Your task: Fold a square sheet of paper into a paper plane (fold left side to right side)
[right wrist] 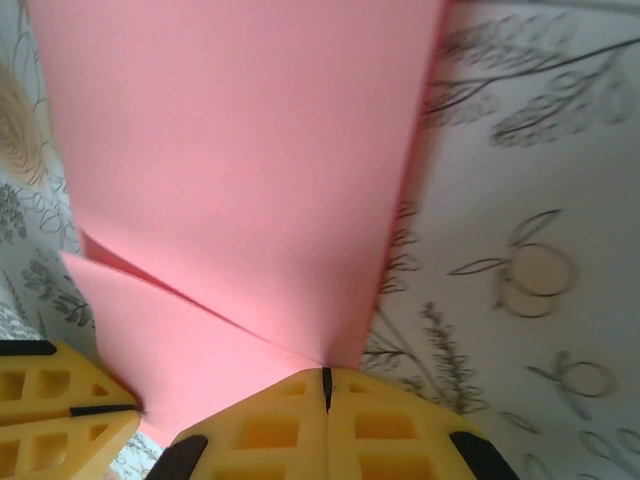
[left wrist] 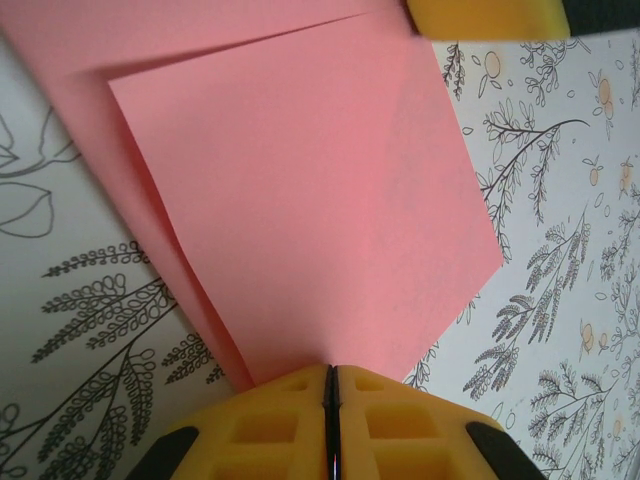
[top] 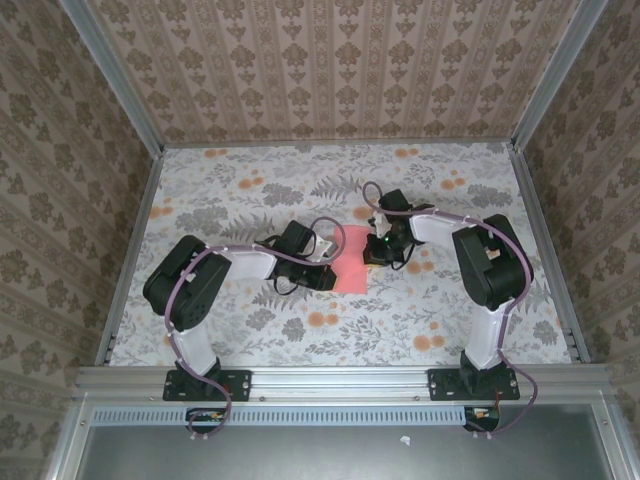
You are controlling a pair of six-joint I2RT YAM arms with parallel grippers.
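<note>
The square sheet of paper lies pink-red at the table's middle, partly folded, one layer doubled over the other. My left gripper meets its left edge; in the left wrist view the yellow fingers are shut, and the sheet runs right into the seam at the left gripper. My right gripper is at the sheet's right side, shut, and the right gripper touches the paper where its layers converge. The left fingers also show there, at a raised flap's edge. No paper plane shape shows.
The table wears a grey leaf cloth with small orange flower prints. Patterned walls and metal rails close in the left, right and far sides. Both arms reach inward, elbows out towards the sides.
</note>
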